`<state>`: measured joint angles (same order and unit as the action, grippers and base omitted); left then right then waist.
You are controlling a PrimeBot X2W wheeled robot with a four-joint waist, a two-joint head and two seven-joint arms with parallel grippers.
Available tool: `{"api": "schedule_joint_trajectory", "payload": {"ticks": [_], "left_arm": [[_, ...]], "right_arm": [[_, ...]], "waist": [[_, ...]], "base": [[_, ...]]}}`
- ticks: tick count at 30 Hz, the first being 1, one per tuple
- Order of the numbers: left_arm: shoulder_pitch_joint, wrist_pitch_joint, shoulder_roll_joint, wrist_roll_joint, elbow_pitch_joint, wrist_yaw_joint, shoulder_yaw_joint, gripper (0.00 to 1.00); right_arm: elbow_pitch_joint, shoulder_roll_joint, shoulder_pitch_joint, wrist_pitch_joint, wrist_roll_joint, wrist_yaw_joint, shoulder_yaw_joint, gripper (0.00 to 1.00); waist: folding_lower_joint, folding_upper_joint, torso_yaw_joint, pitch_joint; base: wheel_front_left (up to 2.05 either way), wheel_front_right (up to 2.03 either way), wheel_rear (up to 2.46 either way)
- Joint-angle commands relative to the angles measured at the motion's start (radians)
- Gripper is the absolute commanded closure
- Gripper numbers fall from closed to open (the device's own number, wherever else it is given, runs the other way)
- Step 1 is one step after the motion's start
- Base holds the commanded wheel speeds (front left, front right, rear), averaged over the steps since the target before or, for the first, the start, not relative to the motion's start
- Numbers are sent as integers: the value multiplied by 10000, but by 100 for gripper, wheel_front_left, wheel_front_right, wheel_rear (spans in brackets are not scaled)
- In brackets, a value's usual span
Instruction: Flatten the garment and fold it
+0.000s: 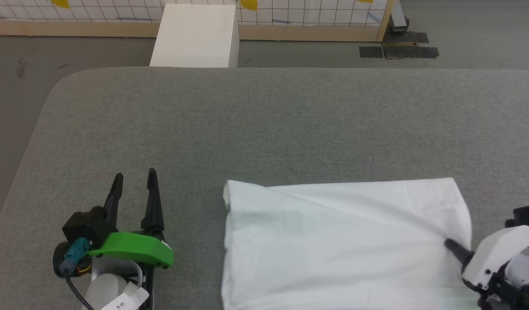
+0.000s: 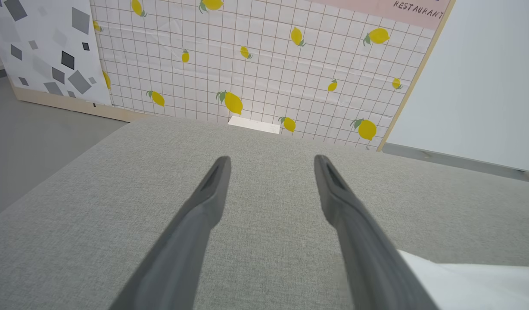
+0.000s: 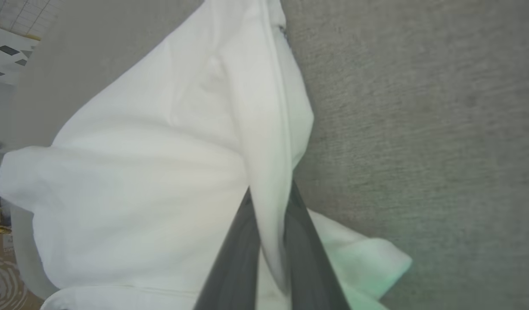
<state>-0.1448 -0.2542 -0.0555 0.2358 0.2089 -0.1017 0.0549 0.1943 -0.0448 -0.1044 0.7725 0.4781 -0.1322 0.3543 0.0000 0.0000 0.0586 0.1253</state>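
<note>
The white garment [image 1: 342, 241] lies folded into a broad rectangle on the grey table, right of centre, running off the head view's bottom edge. My right gripper [image 1: 449, 244] is shut on the garment's right edge; in the right wrist view the cloth [image 3: 161, 172] is pinched between the two dark fingers [image 3: 234, 258] and drapes away to the left. My left gripper [image 1: 134, 178] stands open over bare table left of the garment, with nothing between its fingers [image 2: 204, 206]. A corner of the garment [image 2: 471, 284] shows at the left wrist view's lower right.
The grey fabric table [image 1: 264, 125] stretches far back and to the left. A white box [image 1: 195, 36] stands on the floor beyond the far edge, before a lemon-print grid panel [image 2: 256, 64]. Black tape patches [image 1: 398, 49] mark the floor at the back right.
</note>
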Motion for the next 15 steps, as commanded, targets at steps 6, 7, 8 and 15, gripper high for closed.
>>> {"api": "schedule_joint_trajectory", "payload": {"ticks": [6,7,8,15], "left_arm": [[73,-76,50,-47,-16,-58,35,0],[81,-76,50,-52,-18,-60,37,0],[114,-76,51,-45,-22,-62,42,0],[256,-76,52,-75,24,-65,79,0]], "right_arm": [[-629,-55,211,-111,-1830,15,1553,100],[-711,-55,267,-103,-2061,15,1747,100],[-965,-55,483,-54,-2558,15,2206,100],[-2860,-55,1216,-177,-2521,15,1182,100]], "waist": [[0,0,21,-35],[0,0,21,-45],[0,0,15,-81],[0,0,-88,-199]], "base": [[0,0,0],[0,0,0],[0,0,0],[0,0,0]]}}
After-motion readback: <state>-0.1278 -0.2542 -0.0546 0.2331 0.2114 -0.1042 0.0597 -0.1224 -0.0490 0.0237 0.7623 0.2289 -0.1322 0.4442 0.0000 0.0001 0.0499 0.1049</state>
